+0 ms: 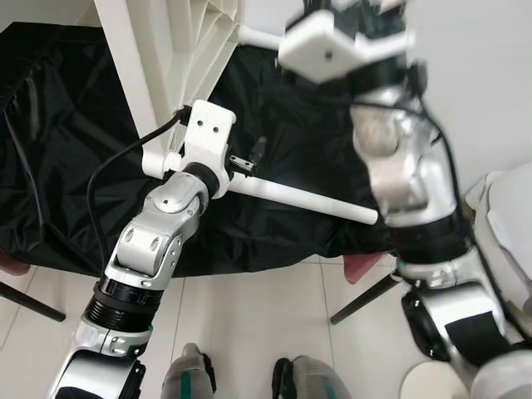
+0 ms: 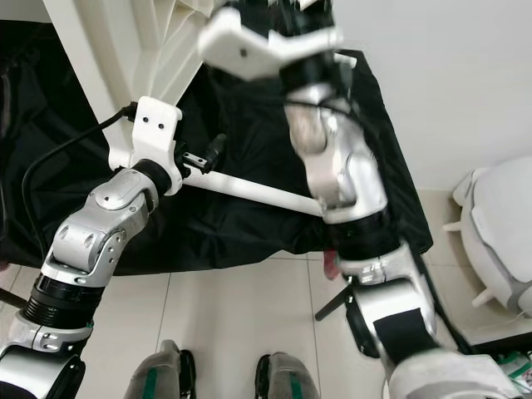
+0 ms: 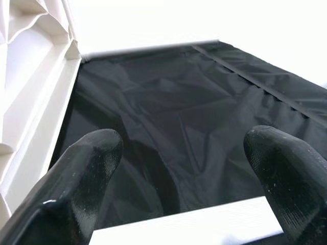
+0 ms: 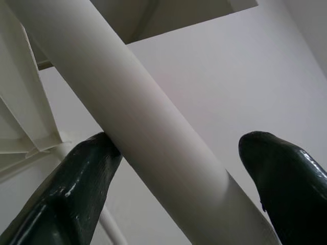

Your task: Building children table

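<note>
So the white kids' table [image 1: 179, 50] is lying flipped on its side on a black sheet [image 1: 66, 166], its ribbed underside facing right. One white leg [image 1: 307, 198] sticks out from its lower corner across the sheet, another leg [image 4: 153, 148] higher up.

Left hand [image 3: 184, 194] sits right by that lower corner, fingers [image 3: 76, 178] spread wide with nothing between them. In its wrist view there's just black sheet ahead, the table's edge off to one side and a white bar crossing right under the fingertips.

Right hand [image 4: 189, 168] is raised up at the upper leg, also wide apart, the leg running between the fingers and touching one of them [image 4: 82, 184]; the other is clear of it.

Tiled floor [image 1: 249, 316] below, the robot's feet [image 1: 249, 374] at the bottom.
</note>
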Controlling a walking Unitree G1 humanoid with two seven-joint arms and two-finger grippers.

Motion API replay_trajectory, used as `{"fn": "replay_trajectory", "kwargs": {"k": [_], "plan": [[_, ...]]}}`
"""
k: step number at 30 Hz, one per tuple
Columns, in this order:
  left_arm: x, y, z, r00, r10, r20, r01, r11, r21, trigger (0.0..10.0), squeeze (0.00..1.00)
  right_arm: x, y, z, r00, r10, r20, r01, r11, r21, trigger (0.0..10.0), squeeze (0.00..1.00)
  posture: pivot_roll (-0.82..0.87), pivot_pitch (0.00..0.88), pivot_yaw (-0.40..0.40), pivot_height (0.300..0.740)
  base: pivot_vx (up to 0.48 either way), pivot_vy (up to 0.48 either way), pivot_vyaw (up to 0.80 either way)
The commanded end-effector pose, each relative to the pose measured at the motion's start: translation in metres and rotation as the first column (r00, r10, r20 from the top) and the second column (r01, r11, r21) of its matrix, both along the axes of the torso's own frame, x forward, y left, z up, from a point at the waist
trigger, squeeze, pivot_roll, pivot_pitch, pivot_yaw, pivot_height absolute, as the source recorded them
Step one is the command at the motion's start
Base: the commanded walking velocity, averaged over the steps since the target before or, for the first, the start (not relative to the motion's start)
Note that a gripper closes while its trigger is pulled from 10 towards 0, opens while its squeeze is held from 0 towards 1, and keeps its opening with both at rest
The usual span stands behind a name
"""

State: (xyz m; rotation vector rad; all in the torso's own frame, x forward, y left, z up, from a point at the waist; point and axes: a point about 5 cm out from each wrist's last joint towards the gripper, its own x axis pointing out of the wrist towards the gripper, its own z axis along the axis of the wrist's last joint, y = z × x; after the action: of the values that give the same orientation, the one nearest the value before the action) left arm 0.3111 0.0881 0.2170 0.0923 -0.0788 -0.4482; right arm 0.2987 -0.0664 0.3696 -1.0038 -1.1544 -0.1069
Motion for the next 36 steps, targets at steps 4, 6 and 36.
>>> {"fn": "replay_trajectory", "kwargs": {"k": [4, 6, 36], "plan": [[-0.003, -0.012, 0.002, 0.985, -0.174, -0.014, 0.174, 0.984, 0.03, 10.0, 0.0, -0.018, -0.002, 0.029, 0.996, 0.028, 0.088, -0.03, 0.999, 0.028, 10.0, 0.0, -0.05, 0.081, 0.016, 0.74, 0.0, 0.0, 0.0], [-0.001, -0.013, 0.002, 0.984, -0.176, -0.016, 0.177, 0.984, 0.026, 10.0, 0.0, -0.018, -0.002, 0.03, 0.998, 0.017, 0.065, -0.018, 1.0, 0.01, 10.0, 0.0, -0.07, 0.081, 0.029, 0.74, 0.0, 0.0, 0.0], [0.006, -0.015, 0.006, 0.985, -0.174, -0.007, 0.174, 0.985, 0.017, 10.0, 0.0, -0.017, 0.015, 0.015, 0.994, -0.02, 0.112, 0.021, 1.0, -0.009, 10.0, 0.0, -0.09, 0.082, 0.028, 0.74, 0.0, 0.0, 0.0]]}}
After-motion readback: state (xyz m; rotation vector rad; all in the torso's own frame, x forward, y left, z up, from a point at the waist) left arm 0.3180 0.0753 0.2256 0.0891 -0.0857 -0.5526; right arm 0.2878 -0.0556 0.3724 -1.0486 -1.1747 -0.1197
